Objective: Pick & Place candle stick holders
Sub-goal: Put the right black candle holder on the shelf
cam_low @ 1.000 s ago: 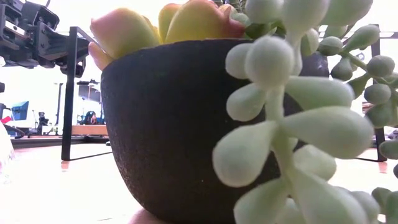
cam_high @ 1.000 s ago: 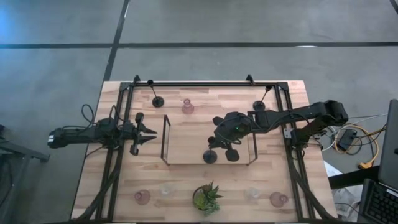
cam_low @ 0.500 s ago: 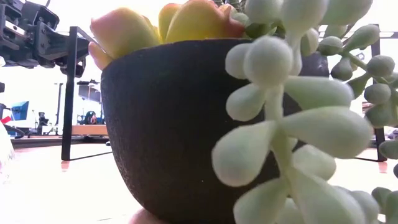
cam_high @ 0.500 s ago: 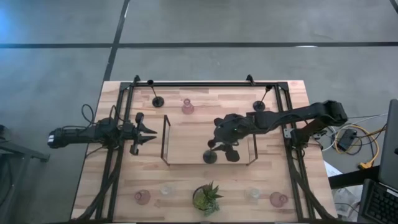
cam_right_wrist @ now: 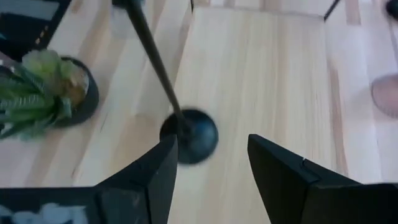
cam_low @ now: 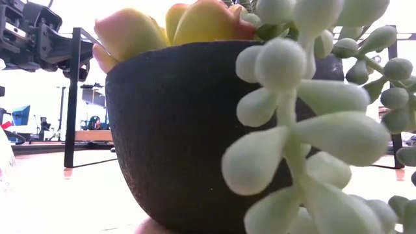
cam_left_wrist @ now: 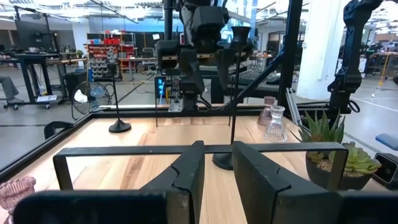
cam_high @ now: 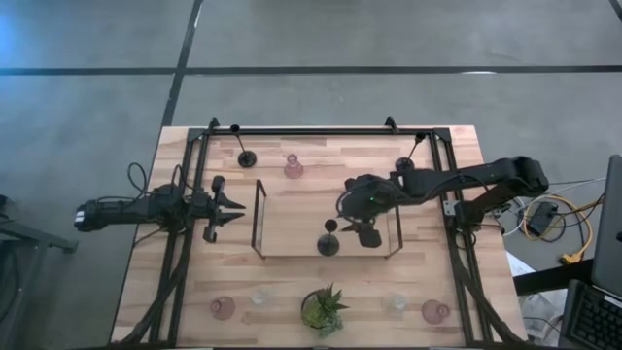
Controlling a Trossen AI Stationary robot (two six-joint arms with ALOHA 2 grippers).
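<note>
The right hand (cam_high: pixel 352 216) stands open and empty above the tray (cam_high: pixel 282 238); the black candle stick holder (cam_high: pixel 328 243) stands upright just beside it, at the tray's near edge

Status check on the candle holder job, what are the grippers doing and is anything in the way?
Right gripper open above the tray. Black holder standing free on it. Left gripper waits beside the tray, empty. Nothing blocking.
</note>
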